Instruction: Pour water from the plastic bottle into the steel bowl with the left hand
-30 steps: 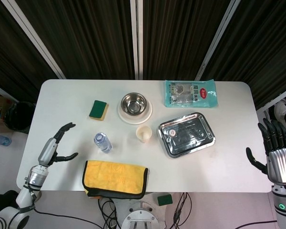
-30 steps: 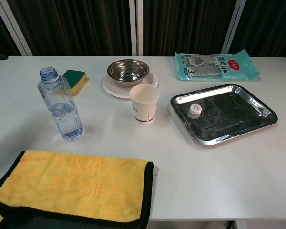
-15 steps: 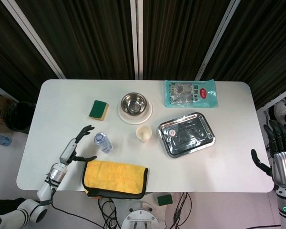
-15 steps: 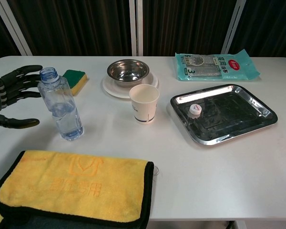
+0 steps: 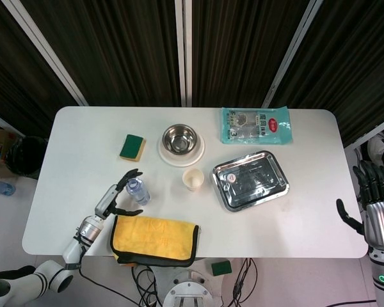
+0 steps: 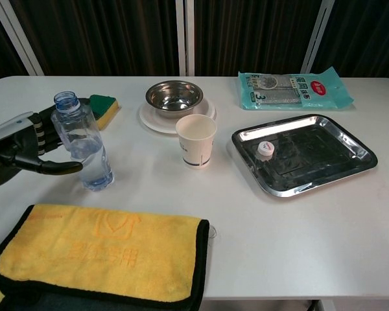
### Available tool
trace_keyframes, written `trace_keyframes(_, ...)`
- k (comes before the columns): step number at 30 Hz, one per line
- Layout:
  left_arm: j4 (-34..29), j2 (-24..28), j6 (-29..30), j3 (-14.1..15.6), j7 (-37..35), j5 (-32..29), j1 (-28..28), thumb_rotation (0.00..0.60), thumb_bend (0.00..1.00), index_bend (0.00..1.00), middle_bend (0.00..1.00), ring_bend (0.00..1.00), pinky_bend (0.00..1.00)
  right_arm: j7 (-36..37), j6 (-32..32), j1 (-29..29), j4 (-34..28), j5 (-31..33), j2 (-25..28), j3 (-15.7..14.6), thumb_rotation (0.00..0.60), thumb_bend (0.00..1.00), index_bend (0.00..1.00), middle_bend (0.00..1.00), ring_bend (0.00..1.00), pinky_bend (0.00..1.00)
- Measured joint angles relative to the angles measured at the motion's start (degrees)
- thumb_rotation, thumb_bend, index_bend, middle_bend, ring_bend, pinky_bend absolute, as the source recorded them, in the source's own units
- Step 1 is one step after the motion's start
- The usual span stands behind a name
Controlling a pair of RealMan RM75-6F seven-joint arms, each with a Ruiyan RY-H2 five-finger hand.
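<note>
The clear plastic bottle [image 6: 82,141], uncapped and about half full, stands upright left of centre; the head view shows the bottle [image 5: 138,190] from above. My left hand [image 6: 26,146] is at its left side, thumb in front and fingers reaching behind it, not closed around it. In the head view the left hand [image 5: 118,197] sits just left of the bottle. The steel bowl [image 6: 175,94] rests on a white plate [image 6: 149,118] at the back centre, also visible as the bowl [image 5: 180,137] from above. My right hand [image 5: 374,204] hangs open off the table's right edge.
A paper cup [image 6: 196,140] stands just in front of the bowl, slightly to its right. A steel tray [image 6: 350,139] holding the bottle cap [image 6: 265,148] lies to the right. A green sponge [image 6: 102,103], a teal packet [image 6: 292,87] and a folded yellow cloth [image 6: 104,253] at the front edge are also there.
My left hand has moved right across the table, from the left edge up to the bottle, its thumb and fingers now on either side of it. The right hand barely shifted.
</note>
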Motion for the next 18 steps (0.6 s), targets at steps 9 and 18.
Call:
trace_keyframes(9,1.9,-2.1,-1.7,-0.6,-2.8,-1.2,-1.2,0.6,0.08,0.11,0.18,0.1,0.2,0.2,-0.5,0.1,0.2,0.5,0.0,0.0,0.6,0.35,0.0,0.0,0.0,0.0)
trace_keyframes(18,4.3,-4.8,-3.5,-1.0,-5.6,-2.3,-2.3,0.6,0.08,0.2,0.24,0.14,0.21,0.7,-0.5,-0.1,0.6,1.0,0.1,0.2,0.6,0.35,0.0,0.0,0.0,0.0)
